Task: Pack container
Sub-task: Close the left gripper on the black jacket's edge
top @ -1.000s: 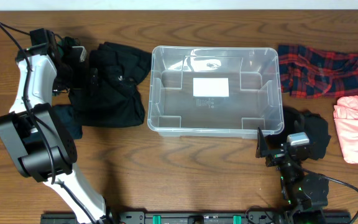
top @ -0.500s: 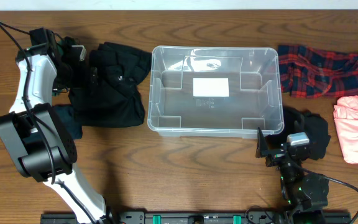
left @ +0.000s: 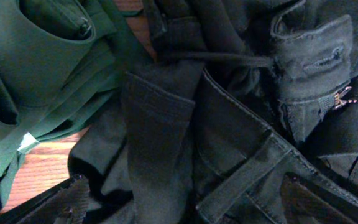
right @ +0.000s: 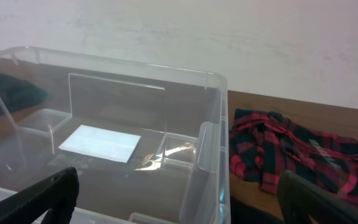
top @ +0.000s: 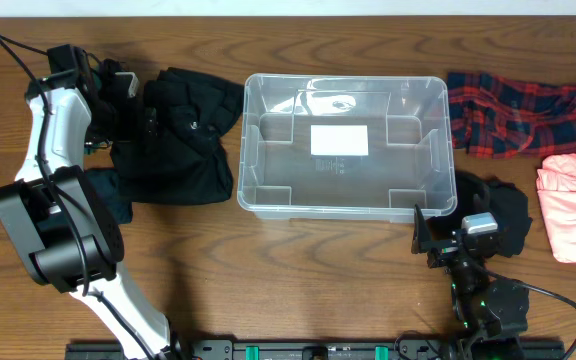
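The container (top: pixel 343 212), a clear plastic bin, stands mid-table with only a white label (top: pixel 339 140) on its base. My left gripper (top: pixel 118 88) hangs open at the left edge of a pile of black clothes (top: pixel 183 140). In the left wrist view its fingertips (left: pixel 73 196) straddle black jeans (left: pixel 229 124), and nothing is gripped. My right gripper (top: pixel 438 240) is open and empty just off the bin's near right corner. The right wrist view has this gripper (right: pixel 179 211) facing the bin wall (right: pixel 207 149).
A dark green garment (left: pixel 36 56) lies left of the jeans. A red plaid garment (top: pixel 513 110) and a pink one (top: pixel 573 205) lie right of the bin. Another black garment (top: pixel 508 215) sits beside my right gripper. The left arm (top: pixel 53 170) runs along the table's left side.
My left gripper has stayed still at the edge of the black pile. The right arm and the clothes have not moved.
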`<control>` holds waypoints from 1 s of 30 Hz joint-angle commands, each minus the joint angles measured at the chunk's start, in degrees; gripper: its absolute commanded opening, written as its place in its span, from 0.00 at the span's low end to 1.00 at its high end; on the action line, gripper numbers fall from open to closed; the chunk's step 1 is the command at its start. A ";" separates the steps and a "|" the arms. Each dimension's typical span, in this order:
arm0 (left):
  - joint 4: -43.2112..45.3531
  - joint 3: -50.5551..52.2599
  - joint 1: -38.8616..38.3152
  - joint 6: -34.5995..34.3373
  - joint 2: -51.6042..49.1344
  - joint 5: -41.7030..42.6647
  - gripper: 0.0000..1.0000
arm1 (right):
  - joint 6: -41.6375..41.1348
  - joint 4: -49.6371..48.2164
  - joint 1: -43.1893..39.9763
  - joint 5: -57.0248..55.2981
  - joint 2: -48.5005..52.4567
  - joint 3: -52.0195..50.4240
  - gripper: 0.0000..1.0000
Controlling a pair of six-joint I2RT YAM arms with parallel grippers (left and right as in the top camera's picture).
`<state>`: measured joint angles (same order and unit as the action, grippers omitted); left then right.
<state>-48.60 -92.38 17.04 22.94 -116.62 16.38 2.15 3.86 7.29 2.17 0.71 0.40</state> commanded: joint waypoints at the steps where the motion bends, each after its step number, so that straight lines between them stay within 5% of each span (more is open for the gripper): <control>1: 0.17 0.28 -0.13 0.35 -0.24 0.55 0.98 | 0.70 0.22 -0.52 0.42 -0.28 -0.09 0.99; 30: 9.62 6.03 -0.13 -0.96 -0.31 0.55 0.98 | 0.70 0.22 -0.52 0.42 -0.28 -0.09 0.99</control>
<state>-39.86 -87.88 17.04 22.48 -116.60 16.40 2.15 3.88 7.29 2.17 0.71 0.40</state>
